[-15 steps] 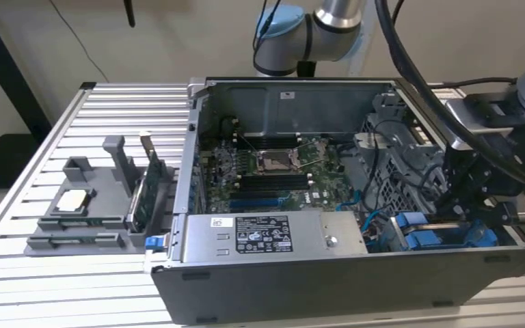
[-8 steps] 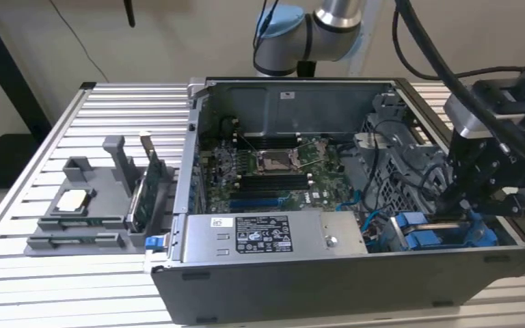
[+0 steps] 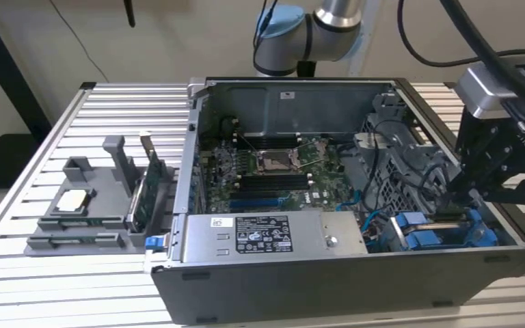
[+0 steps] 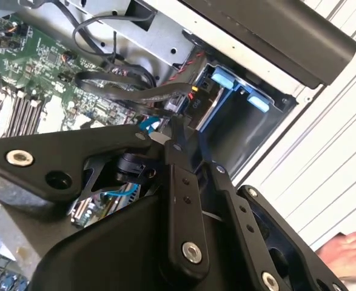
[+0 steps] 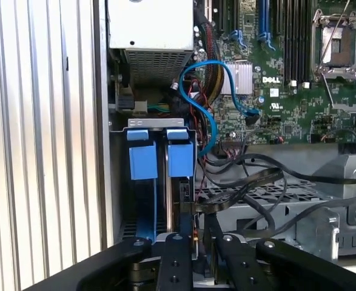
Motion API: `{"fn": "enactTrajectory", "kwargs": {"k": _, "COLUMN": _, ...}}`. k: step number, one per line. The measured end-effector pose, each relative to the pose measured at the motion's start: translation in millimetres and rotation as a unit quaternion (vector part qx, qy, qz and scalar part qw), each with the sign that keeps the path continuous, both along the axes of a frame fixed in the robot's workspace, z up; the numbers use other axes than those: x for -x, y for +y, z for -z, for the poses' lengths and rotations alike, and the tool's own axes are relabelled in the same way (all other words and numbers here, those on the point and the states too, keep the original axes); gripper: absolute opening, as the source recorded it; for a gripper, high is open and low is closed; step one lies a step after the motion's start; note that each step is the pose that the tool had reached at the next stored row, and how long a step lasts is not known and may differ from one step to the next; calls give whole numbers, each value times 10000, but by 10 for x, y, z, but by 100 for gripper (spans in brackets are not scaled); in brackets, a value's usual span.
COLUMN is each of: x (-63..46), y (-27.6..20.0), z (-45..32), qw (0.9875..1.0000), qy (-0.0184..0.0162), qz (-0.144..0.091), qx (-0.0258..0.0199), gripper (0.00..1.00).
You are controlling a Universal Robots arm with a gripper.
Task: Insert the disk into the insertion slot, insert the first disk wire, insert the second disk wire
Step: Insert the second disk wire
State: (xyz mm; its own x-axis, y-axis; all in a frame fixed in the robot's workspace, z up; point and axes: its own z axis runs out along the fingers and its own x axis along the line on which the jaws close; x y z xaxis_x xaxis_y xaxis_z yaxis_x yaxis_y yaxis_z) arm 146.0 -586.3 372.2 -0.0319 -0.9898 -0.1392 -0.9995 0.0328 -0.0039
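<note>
Disk (image 5: 179, 159): seated in the insertion slot (image 5: 159, 124), at the case's corner.
Claw (image 5: 194, 233): nearly closed, pinching a wire connector directly behind the disk's rear edge.
Axis: claw aligned with disk's length.

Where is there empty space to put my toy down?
The ribbed table is bare behind the grey parts holder, left of the computer case in the exterior view. Inside the case it is crowded with cables around the gripper.

Wrist views close (exterior farther)
</note>
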Motion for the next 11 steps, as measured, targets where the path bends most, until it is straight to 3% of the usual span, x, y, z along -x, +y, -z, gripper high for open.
{"fn": "enactTrajectory", "kwargs": {"k": 5, "x": 0, "y": 0, "z": -84, "qw": 10000, "qy": 0, "qz": 0, "qx": 1, "gripper": 24}}
{"fn": "enactTrajectory", "kwargs": {"k": 11, "x": 0, "y": 0, "z": -97, "qw": 10000, "qy": 0, "qz": 0, "qx": 2, "gripper": 24}}
